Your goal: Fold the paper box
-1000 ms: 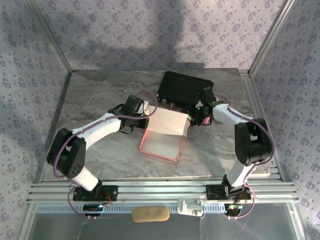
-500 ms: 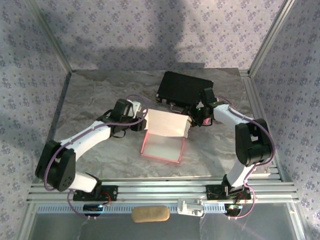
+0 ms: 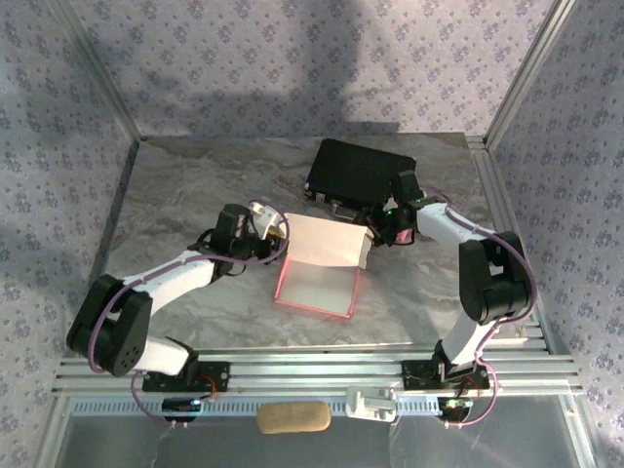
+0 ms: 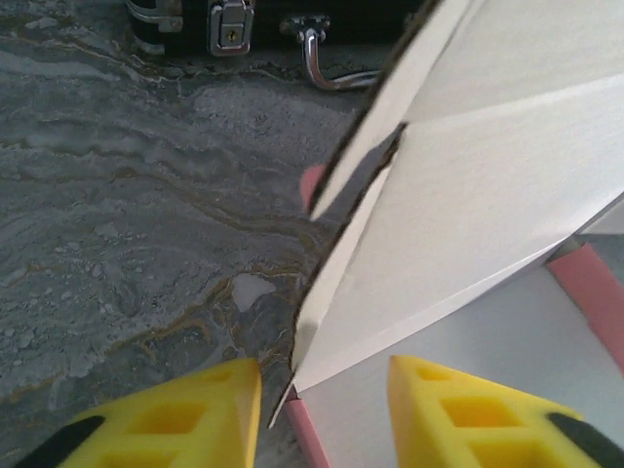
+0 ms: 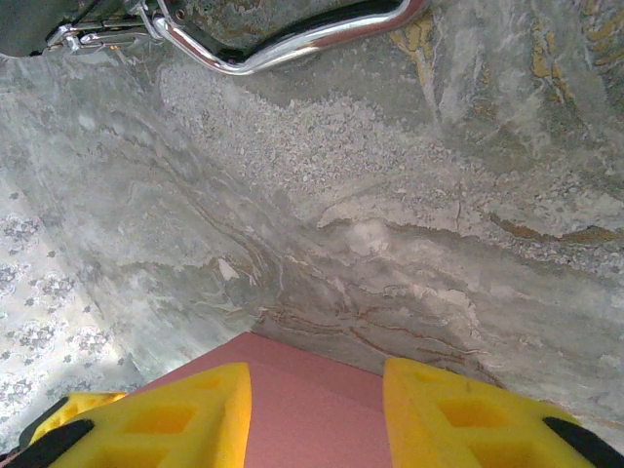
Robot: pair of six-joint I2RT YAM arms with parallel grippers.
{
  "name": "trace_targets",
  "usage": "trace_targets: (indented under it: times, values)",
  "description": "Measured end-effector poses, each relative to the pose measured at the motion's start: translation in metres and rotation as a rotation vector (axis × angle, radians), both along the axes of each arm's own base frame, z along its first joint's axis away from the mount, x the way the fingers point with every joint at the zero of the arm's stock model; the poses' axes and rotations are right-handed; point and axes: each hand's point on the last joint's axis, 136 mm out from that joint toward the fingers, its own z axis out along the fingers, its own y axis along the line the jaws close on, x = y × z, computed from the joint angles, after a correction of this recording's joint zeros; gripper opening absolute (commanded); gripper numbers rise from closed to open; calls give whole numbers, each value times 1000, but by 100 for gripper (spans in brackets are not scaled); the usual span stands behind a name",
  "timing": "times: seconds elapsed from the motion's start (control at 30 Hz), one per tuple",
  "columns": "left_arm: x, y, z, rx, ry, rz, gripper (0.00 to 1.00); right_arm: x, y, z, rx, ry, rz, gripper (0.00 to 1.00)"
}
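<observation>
The paper box (image 3: 315,287) lies mid-table as a shallow tray with a salmon-pink rim. Its pale back flap (image 3: 327,239) stands raised. My left gripper (image 3: 276,232) is at that flap's left end. In the left wrist view the left gripper (image 4: 325,409) is open, its yellow fingers (image 4: 166,419) straddling the flap's lower corner (image 4: 322,341) and the pink rim (image 4: 304,434) without touching them. My right gripper (image 3: 380,232) sits at the flap's right end. The right gripper (image 5: 317,419) is open, with the box's pink outer face (image 5: 312,390) spread between and under its fingers.
A black hard case (image 3: 361,171) stands just behind the box, its metal handle (image 5: 283,44) and latch (image 4: 230,24) close to both grippers. Marbled table extends to the left and toward the near edge. Patterned walls and metal rails enclose the table.
The left arm has drawn back slightly to the left. Its jaws now stand apart at the flap's left corner. The flap stays raised and the right arm has not moved.
</observation>
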Motion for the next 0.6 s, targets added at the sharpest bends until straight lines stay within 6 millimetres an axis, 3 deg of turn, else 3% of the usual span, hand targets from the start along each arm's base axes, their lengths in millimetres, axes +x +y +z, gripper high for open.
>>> trace_targets:
  times: [0.17,0.6]
  values:
    - [-1,-3,-12,23,24,-1,21,0,0,0,0,1,0,41]
    - [0,-21,1,86,-39,29,3,-1,1,0,-1,3,2,40]
